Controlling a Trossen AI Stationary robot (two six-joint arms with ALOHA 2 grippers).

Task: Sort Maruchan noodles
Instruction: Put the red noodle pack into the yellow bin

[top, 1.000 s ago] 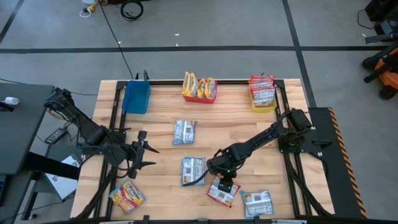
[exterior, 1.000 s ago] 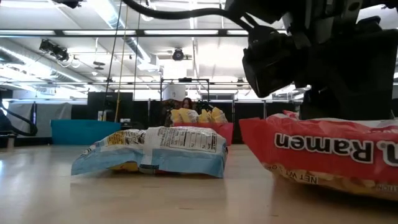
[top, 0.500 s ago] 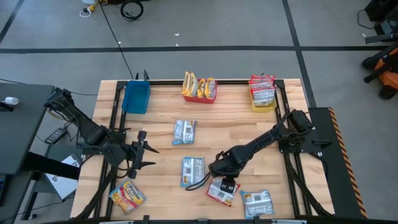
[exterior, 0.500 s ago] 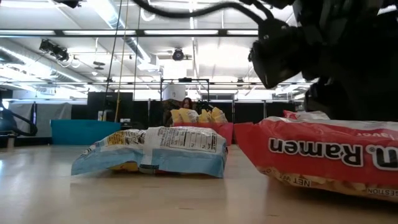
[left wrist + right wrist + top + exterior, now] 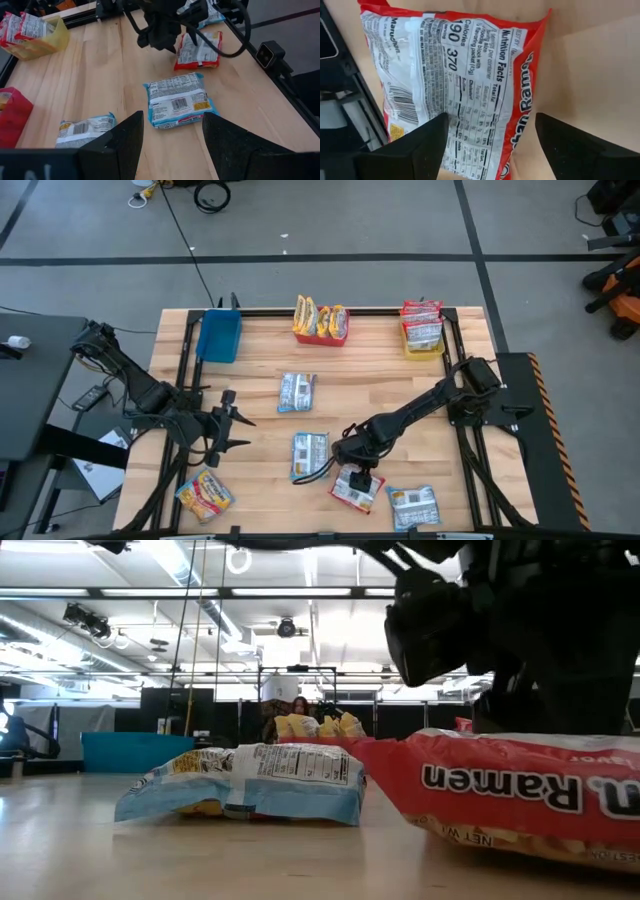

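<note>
**Wooden worktable, sorting roughly half finished**

Wooden table (image 5: pixel 260 350) under workshop lights, carrying three bins along the far edge. Holding yellow-orange packets: the red bin (image 5: pixel 321 322). Holding red-and-white packets: the yellow bin (image 5: pixel 423 328). Sitting with nothing visible inside: the blue bin (image 5: pixel 219 336).

Waiting on the bare wood, five packets: a blue packet (image 5: pixel 296 392) near the middle, a second blue packet (image 5: pixel 310 454) closer to the near edge, a third blue packet (image 5: pixel 413 506) at the near right, a yellow-orange packet (image 5: pixel 205 494) at the near left corner, and the red packet (image 5: pixel 357 487) between the second and third blue ones. Judging from that spread, several placements remaining, none of the blue ones binned yet.

Hovering directly over the red packet: the right gripper (image 5: pixel 362 477), jaws spread wide and gripping nothing. Seen past the right wrist, lying flat between and just beyond the two fingers, label side up, printed edge angled across the gap rather than square to it. Seen from table height, resting on the wood beneath the dark gripper body; contact with the fingertips impossible to confirm.

Idling over the left side of the table: the left gripper (image 5: pixel 232 430), jaws parted and empty, pointing toward the second blue packet.
</note>
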